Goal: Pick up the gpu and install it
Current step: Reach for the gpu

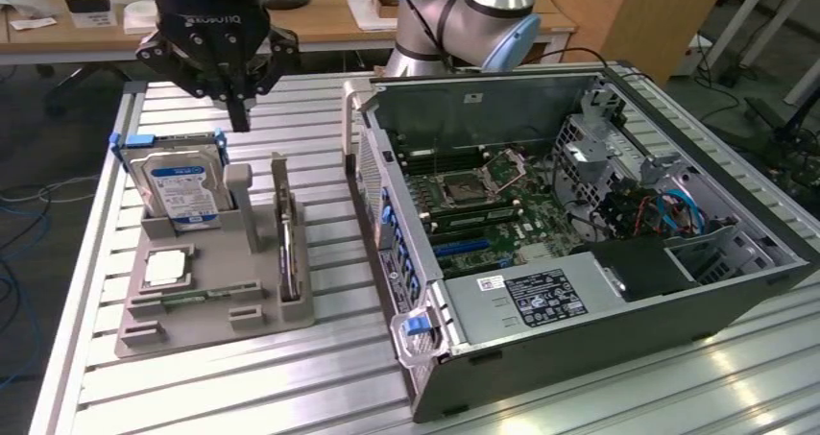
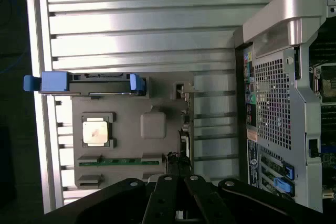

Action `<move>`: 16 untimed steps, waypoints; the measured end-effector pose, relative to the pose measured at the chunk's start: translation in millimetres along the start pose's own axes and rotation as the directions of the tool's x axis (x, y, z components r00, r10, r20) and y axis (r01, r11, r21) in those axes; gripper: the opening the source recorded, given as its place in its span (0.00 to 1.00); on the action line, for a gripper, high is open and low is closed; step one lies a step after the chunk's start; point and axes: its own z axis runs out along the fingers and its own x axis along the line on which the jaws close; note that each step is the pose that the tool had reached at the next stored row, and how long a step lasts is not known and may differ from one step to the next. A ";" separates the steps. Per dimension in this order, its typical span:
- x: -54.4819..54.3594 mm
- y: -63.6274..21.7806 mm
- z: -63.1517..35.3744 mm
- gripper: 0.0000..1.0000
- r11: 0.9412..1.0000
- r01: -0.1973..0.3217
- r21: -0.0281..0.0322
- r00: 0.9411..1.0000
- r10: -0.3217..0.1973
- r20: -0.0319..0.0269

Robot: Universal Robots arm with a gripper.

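The gpu (image 1: 292,257) stands on edge in the gray holder (image 1: 218,267), toward the exterior view's right; the wrist view shows it edge-on, probably. The gripper (image 1: 240,118), clenched and empty, hovers over the slatted metal table (image 1: 333,377); desks (image 1: 321,12) stand behind.

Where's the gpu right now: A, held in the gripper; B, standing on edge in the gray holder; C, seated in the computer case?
B: the gpu stands on edge in the gray holder, while the gripper hangs shut above it, holding nothing.
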 end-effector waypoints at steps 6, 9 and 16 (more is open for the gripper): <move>7.5 -0.6 -0.2 0.11 1.000 0.000 0.000 1.000 0.000 0.000; 12.1 -0.9 -0.3 0.11 1.000 0.000 0.000 1.000 0.000 0.000; 23.1 -1.7 -0.6 0.11 1.000 0.000 0.000 1.000 0.000 0.000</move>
